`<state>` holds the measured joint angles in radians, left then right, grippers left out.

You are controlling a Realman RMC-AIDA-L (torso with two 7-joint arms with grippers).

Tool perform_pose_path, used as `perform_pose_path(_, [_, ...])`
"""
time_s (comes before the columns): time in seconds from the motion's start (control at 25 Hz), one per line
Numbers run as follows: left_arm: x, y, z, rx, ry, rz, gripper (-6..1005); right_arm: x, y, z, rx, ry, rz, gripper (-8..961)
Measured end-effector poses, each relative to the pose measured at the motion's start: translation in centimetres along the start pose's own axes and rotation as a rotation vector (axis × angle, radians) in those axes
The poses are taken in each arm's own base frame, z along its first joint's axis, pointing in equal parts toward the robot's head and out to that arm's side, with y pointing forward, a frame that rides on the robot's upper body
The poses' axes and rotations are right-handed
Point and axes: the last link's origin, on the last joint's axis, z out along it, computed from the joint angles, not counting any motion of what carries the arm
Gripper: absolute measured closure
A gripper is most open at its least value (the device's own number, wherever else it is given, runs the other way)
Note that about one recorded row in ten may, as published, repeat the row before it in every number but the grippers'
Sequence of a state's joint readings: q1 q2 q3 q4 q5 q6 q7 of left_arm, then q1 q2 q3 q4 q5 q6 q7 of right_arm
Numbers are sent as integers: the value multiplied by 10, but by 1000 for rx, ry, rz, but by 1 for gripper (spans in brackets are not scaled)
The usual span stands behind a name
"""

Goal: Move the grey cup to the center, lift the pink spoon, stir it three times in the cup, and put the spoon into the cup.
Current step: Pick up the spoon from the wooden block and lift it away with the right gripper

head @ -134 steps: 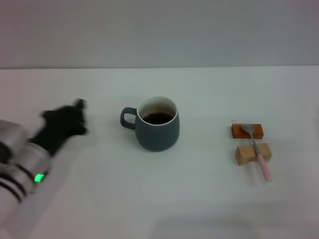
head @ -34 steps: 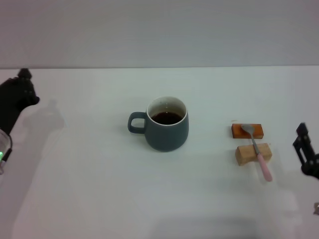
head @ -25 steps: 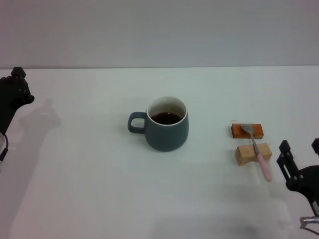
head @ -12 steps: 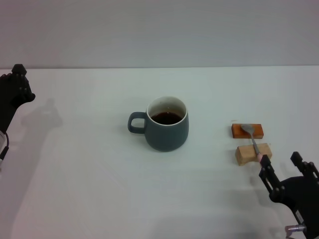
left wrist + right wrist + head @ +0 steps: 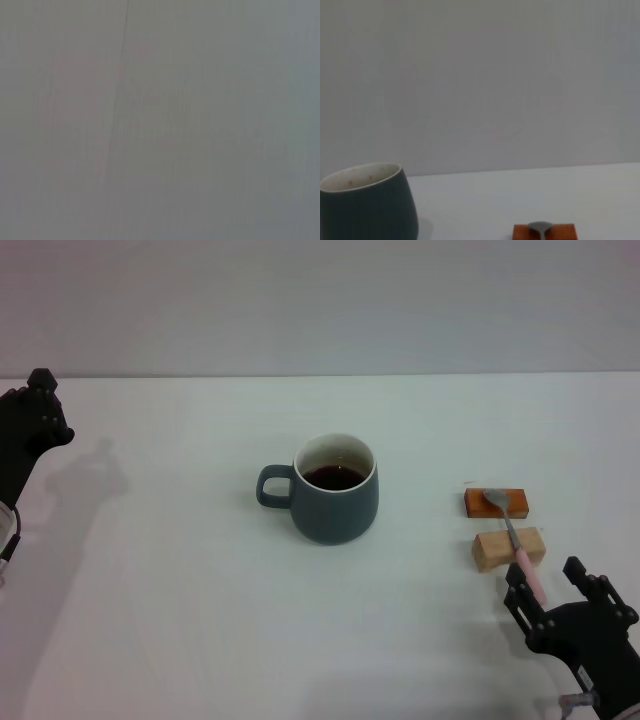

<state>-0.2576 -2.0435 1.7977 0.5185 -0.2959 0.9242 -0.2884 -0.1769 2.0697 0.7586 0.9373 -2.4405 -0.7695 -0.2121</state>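
The grey cup (image 5: 336, 491) stands upright mid-table with dark liquid inside and its handle pointing to my left; it also shows in the right wrist view as the cup (image 5: 367, 207). The pink spoon (image 5: 519, 548) lies across two wooden blocks, its silver bowl on the orange block (image 5: 495, 503) and its pink handle sloping toward me. My right gripper (image 5: 552, 585) is open at the handle's near end, holding nothing. The handle tip lies beside its left finger. My left gripper (image 5: 32, 425) is raised at the far left edge, away from everything.
A tan wooden block (image 5: 508, 548) supports the spoon's neck, with the orange block (image 5: 545, 232) behind it. The white table (image 5: 180, 600) ends at a grey wall. The left wrist view shows only a plain grey surface.
The cup shifted slightly right and the left arm withdrew to the far left edge. The right gripper came in from the right edge and moved left toward the spoon handle's near end.
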Motion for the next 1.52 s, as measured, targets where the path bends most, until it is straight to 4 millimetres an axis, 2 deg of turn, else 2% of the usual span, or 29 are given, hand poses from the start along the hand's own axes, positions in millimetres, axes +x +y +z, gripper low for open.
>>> perform_pose_path(0.36, [1, 0, -2, -2, 9, -1, 1001, 5, 0, 7, -18, 45, 1, 279])
perform_pose_path(1.52, [-1, 2, -5, 0, 14, -11, 1001, 2, -8, 22, -9, 43, -3, 283])
